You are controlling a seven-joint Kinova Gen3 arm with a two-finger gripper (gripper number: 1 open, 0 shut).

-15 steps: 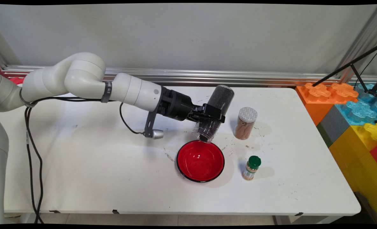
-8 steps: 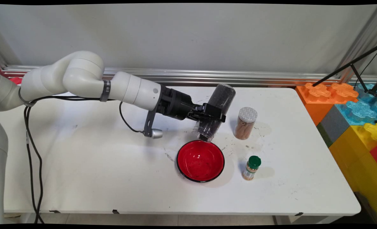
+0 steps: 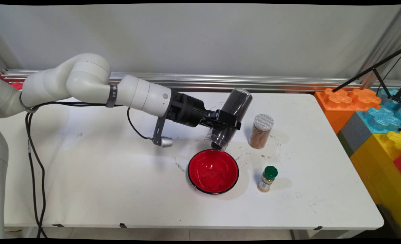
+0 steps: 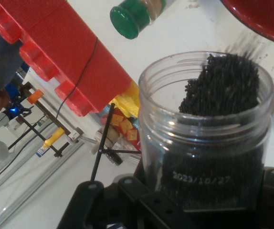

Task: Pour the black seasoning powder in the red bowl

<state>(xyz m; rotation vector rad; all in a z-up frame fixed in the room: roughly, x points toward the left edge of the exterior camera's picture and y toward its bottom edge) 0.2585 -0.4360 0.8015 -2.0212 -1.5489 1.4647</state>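
- Nearest the counter's (image 3: pixel 85 189) front edge stands one small spice bottle (image 3: pixel 267 178) with a green cap, upright, just right of the bowl and apart from it.
- One red bowl (image 3: pixel 213 171) with a black rim sits right way up beside it; a few dark grains lie scattered in its bottom.
- Above the bowl's far rim hangs the mouth of one clear jar (image 3: pixel 230 118), packed with black grains. Its long axis slants: mouth down and toward the near side, closed base up and toward the wall.
- The hand (image 3: pixel 222 122) is clamped round the jar's lower half, reaching in from the left with the jar crossing its grip. In the hand view the grains are piled against the open mouth (image 4: pixel 208 86), with the bowl's rim (image 4: pixel 256 19) just past it.
- One taller jar (image 3: pixel 261 131) with a pale perforated lid and brownish contents stands upright just right of the tilted jar, not touching it.
- Past the counter's right end is a stack of big toy blocks (image 3: pixel 373 115) in orange, blue, yellow and red; I can't count them surely.
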